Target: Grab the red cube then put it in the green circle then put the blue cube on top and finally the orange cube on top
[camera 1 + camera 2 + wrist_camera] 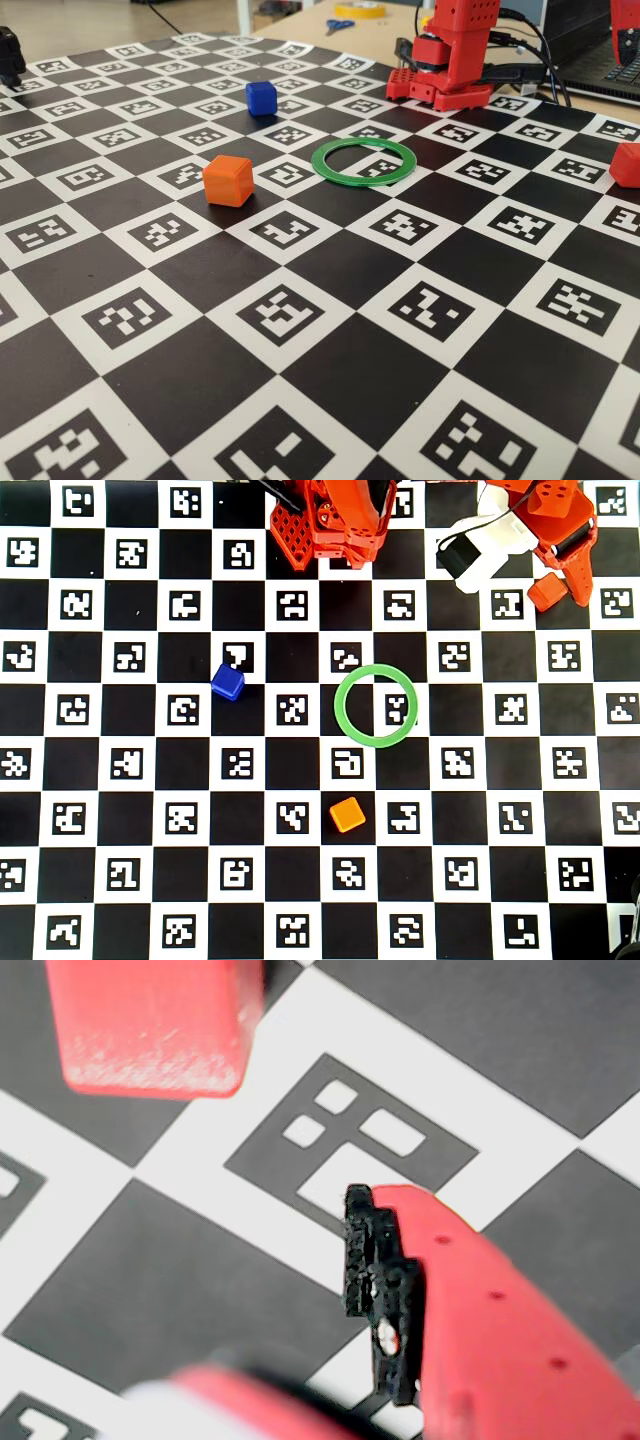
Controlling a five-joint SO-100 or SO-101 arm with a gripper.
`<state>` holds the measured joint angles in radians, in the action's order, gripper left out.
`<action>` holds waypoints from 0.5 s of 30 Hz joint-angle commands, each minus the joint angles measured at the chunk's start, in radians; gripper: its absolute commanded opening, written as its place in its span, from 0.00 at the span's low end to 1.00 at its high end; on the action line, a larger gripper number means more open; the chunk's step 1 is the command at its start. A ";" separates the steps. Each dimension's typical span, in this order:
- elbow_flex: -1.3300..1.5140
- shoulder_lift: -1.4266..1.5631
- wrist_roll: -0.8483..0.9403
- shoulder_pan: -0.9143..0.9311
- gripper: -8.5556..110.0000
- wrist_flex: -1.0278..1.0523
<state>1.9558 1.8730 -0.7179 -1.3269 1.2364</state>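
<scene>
Red plastic forms the claw [572, 575], which hangs low over the board [150, 900] near its far right corner in the overhead view. In the wrist view one finger [480, 1310] shows clearly, its dark inner pad facing a wide bare stretch of board, while a blurred part of the arm fills the bottom edge. The jaws stand spread apart with nothing between them.

Just beside the claw, on its inner side, sits the red cube [547, 592]; it rests on the checkered board, untouched, and in the wrist view it [155, 1025] lies near the top left corner, apart from the finger. In the fixed view it [626, 164] is cut by the right edge.

Nearer the middle of the board lies the green circle [376, 705], flat, with only the printed markers inside it. The blue cube [227, 682] stands well to the left of the circle in the overhead view, toward the far half of the board. The orange cube [347, 814] sits near the circle, on the side away from the arm's base [330, 525], which stands at the middle of the far edge.
</scene>
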 commanded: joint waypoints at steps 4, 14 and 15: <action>-0.025 -0.120 -0.041 -0.043 0.52 -0.091; -0.031 -0.287 -0.048 -0.026 0.51 -0.181; -0.034 -0.298 -0.048 -0.023 0.51 -0.190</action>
<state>1.9558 1.5708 -0.7716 -1.3637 1.0646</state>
